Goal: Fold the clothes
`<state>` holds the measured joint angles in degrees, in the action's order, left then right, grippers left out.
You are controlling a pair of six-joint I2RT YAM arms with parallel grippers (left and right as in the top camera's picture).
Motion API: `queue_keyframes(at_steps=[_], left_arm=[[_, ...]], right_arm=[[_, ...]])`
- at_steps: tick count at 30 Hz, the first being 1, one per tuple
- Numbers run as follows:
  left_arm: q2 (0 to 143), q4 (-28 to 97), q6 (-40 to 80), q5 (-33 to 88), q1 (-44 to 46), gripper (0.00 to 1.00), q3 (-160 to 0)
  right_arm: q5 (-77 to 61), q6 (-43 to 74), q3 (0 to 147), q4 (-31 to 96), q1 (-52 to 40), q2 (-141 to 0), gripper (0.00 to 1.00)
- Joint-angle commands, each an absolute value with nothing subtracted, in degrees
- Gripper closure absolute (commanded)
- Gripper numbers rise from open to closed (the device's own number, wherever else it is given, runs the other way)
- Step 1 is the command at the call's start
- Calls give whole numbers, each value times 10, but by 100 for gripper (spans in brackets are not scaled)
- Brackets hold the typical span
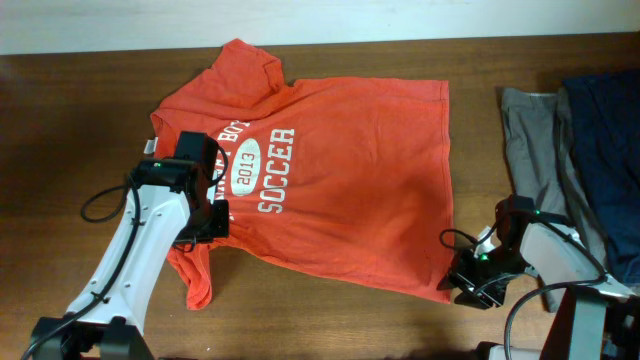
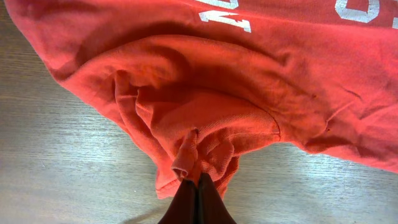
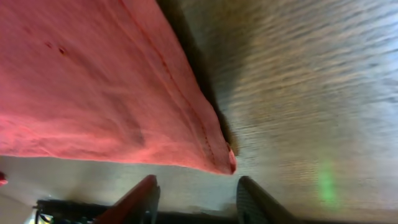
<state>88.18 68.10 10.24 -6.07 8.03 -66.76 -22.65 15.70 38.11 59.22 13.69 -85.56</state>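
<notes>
- T-shirt [image 1: 340,170] is mostly flat, print up, no fold made yet.
- left gripper [image 2: 196,186] pinches bunched sleeve fabric; right gripper [image 3: 198,198] sits spread by the hem corner, gripping nothing.

The T-shirt [image 1: 350,210] was soft, matt knit cloth, creased, with stitched hems and flat white print. The table [image 1: 320,325] was brown wood, fine-grained and faintly sheened. The left arm [image 1: 140,240] wore smooth white plastic.
</notes>
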Motion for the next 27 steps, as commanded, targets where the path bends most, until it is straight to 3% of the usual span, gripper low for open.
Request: queue_keyframes(at_steps=[1,6,9,11,18,27], left_arm=[[873,680,95,-67,81,100,-673],[873,680,95,-67,81,100,-673],[873,680,95,-67,81,100,-673],[873,680,95,-67,81,100,-673],[873,680,95,-67,81,100,-673],[864,752,112,-68,81,100,-700]], right_arm=[[-251,154,361,587,138,-856,68],[-251,161,335,560,138,-856,69],[-246,165,328,544,138,-856,58],[-244,174,328,532,138,-856,57],[-234,189,330,514,138,-856,94],[-236,137,429,670,138,-787,96]])
